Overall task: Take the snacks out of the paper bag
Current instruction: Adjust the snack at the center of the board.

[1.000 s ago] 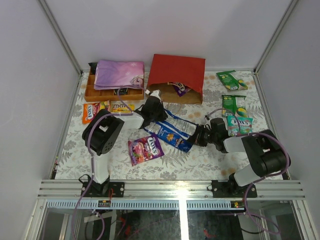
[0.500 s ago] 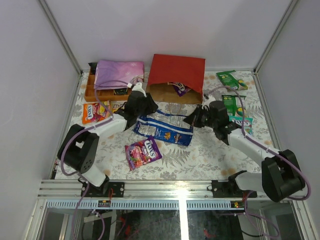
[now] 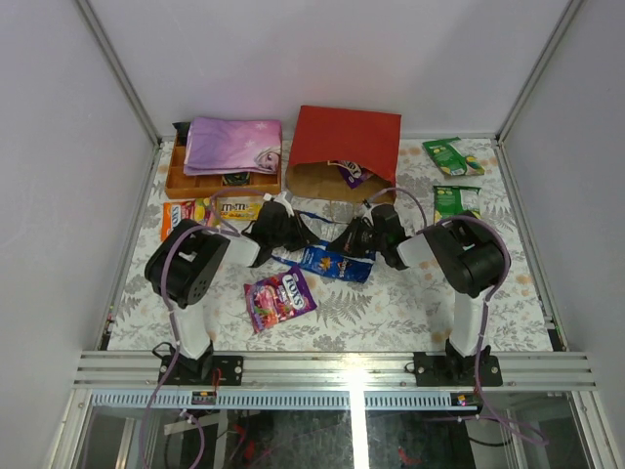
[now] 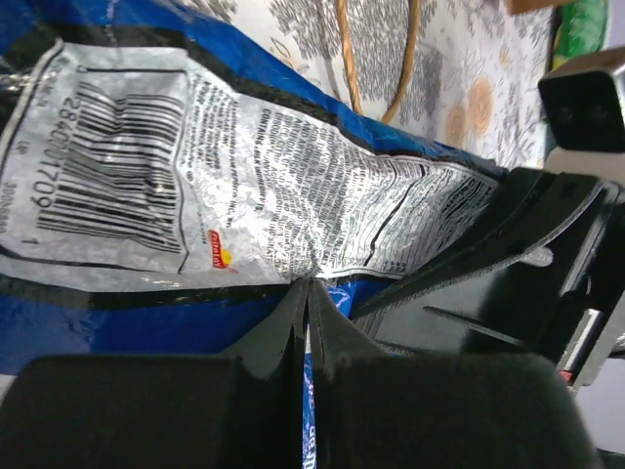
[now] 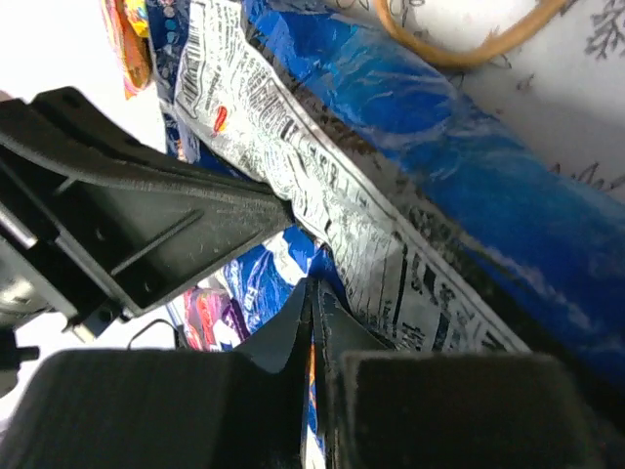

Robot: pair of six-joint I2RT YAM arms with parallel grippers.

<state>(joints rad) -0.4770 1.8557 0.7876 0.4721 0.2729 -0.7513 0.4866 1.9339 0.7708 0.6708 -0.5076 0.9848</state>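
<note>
Tabletop [image 3: 391, 303] (fern-printed) bears the paper bag [image 3: 347, 142], pale walls [image 3: 342, 59] around.

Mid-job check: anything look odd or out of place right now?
Yes. The left gripper and right gripper are both shut on the same blue chip bag in mid-table, and it looks bunched and creased between them instead of lying flat.

Blue chip bag [image 4: 244, 195] cropped (both wrist views).
</note>
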